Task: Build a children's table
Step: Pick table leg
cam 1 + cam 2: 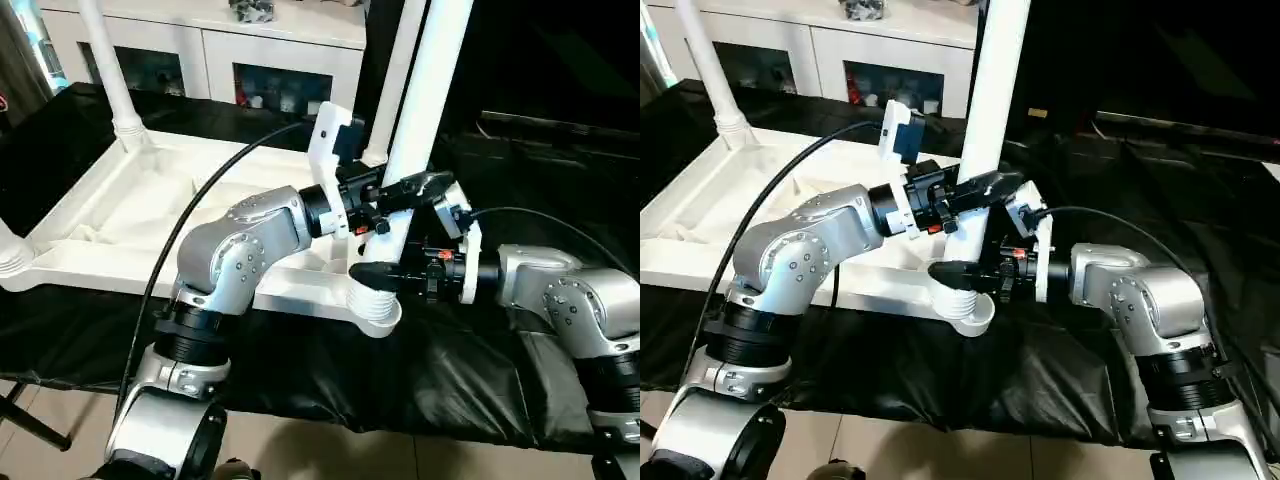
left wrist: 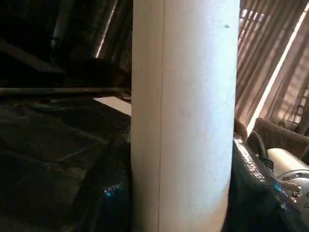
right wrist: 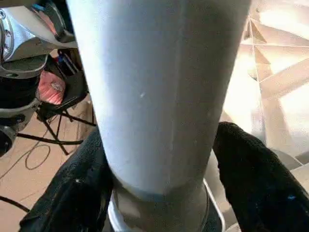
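Notably unlabelled leg (image 1: 432, 70), both grippers clamping

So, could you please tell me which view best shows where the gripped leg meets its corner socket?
The right wrist view: the leg enters the socket close up. Both eye views show it smaller; the left wrist view shows bare shaft.

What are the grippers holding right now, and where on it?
Both hold the upright white leg: right gripper at its base above the corner socket, left gripper slightly higher up.
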Available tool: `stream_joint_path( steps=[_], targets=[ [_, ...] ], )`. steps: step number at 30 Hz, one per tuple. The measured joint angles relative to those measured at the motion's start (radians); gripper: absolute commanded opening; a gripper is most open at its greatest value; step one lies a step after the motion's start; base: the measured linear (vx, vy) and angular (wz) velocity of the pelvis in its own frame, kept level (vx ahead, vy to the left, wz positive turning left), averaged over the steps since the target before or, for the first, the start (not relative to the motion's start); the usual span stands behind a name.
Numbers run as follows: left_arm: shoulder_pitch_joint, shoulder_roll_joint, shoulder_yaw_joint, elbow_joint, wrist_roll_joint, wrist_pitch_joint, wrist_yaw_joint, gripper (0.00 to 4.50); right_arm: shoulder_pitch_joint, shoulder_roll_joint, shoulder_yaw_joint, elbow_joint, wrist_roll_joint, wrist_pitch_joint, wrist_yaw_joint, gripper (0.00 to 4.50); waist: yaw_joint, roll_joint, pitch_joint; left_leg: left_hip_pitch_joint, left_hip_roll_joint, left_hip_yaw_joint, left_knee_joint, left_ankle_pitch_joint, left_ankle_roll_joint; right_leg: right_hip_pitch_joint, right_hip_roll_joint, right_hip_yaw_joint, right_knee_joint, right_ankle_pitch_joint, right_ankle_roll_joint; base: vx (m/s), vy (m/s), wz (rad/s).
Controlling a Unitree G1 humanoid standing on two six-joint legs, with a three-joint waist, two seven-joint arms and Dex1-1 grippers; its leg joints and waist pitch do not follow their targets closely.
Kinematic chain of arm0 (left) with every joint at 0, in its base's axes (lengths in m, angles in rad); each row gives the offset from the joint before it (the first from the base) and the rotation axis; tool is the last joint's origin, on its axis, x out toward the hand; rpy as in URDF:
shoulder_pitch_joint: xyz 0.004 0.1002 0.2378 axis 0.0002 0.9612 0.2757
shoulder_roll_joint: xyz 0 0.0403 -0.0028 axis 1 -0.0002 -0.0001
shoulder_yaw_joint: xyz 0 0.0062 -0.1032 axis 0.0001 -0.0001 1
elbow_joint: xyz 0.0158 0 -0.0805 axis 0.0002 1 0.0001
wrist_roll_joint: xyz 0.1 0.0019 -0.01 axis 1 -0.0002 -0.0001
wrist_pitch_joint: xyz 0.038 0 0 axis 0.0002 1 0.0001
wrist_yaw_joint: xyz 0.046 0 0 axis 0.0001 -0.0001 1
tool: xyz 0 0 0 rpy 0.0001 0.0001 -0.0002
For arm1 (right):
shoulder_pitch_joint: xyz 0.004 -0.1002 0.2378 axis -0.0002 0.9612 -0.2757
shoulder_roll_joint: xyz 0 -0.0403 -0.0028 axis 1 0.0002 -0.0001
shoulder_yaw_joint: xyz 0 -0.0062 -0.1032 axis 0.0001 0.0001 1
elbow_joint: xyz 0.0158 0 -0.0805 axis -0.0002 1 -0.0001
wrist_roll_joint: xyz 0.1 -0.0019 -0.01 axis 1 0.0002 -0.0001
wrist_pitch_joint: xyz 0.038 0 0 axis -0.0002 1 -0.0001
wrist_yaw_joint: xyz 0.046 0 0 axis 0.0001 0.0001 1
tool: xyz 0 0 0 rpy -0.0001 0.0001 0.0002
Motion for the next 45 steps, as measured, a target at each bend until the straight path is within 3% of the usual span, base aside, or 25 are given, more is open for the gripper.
stream_joint_path(
  steps=[10,23,26,27,33,45],
  targets=[
    [-0.006,-0.008,0.001,0.001,-0.009,0.002,-0.004,1.88,-0.001,0.002,0.01,0.001,-0.001,-0.004,0.006,3.15,0.0,0.0,0.0,0.0,0.0,0.0,0.0,0.0,0.0,0.0,0.0,0.0,0.0,0.0,0.0,0.0,0.0,0.0],
    [-0.007,0.002,0.0,0.001,-0.009,0.008,-0.022,1.88,-0.009,0.01,0.019,0.009,-0.001,-0.014,0.027,2.23,0.0,0.0,0.0,0.0,0.0,0.0,0.0,0.0,0.0,0.0,0.0,0.0,0.0,0.0,0.0,0.0,0.0,0.0],
    [-0.008,0.003,0.004,0.001,-0.009,0.008,-0.022,1.88,-0.011,0.011,0.02,0.007,-0.001,-0.026,0.028,2.23,0.0,0.0,0.0,0.0,0.0,0.0,0.0,0.0,0.0,0.0,0.0,0.0,0.0,0.0,0.0,0.0,0.0,0.0],
    [-0.01,0.003,0.004,0.001,-0.009,0.008,-0.022,1.88,-0.012,0.011,0.02,0.007,-0.001,-0.026,0.028,2.68,0.0,0.0,0.0,0.0,0.0,0.0,0.0,0.0,0.0,0.0,0.0,0.0,0.0,0.0,0.0,0.0,0.0,0.0],
    [-0.03,0.01,0.0,0.002,-0.006,0.007,-0.038,1.88,-0.026,0.011,0.015,0.017,-0.001,-0.024,0.025,3.11,0.0,0.0,0.0,0.0,0.0,0.0,0.0,0.0,0.0,0.0,0.0,0.0,0.0,0.0,0.0,0.0,0.0,0.0],
    [-0.03,0.016,-0.004,0.005,-0.003,0.004,-0.049,1.88,-0.026,0.011,0.015,0.02,0.0,-0.024,0.026,3.11,0.0,0.0,0.0,0.0,0.0,0.0,0.0,0.0,0.0,0.0,0.0,0.0,0.0,0.0,0.0,0.0,0.0,0.0]
  ],
)
